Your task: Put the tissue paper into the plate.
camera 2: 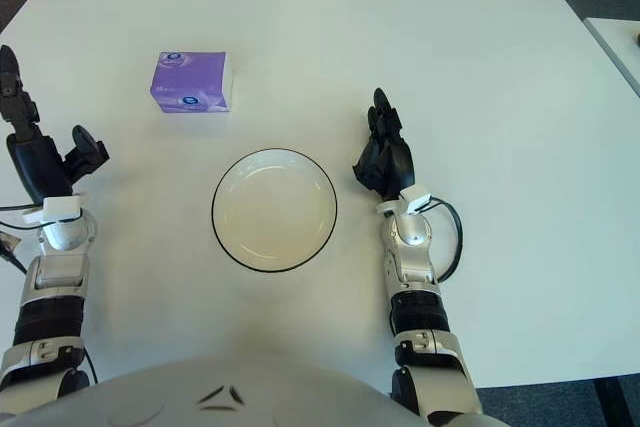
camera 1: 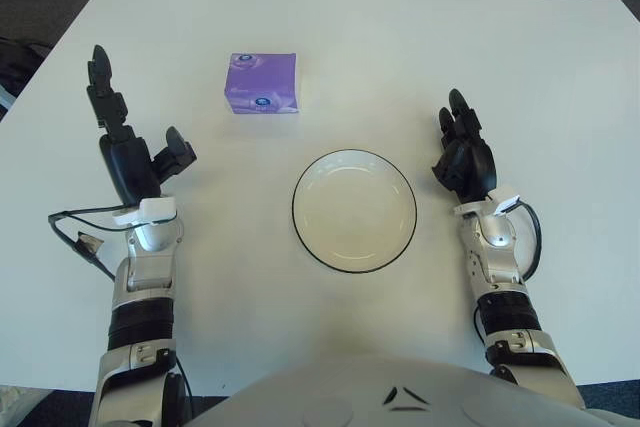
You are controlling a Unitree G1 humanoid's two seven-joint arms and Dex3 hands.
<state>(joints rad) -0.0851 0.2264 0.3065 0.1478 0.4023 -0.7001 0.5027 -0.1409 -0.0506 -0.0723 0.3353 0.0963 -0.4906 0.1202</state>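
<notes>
Here, one tissue pack, one plate; left robot hand spread, right robot hand relaxed, both empty.

A white table holds a purple tissue paper pack at far left and a black-rimmed white plate nearer, centre.

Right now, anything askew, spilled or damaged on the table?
Nothing stands out. Tissue pack sits intact beyond the empty plate. Left hand open left of the plate, right hand on its right.
</notes>
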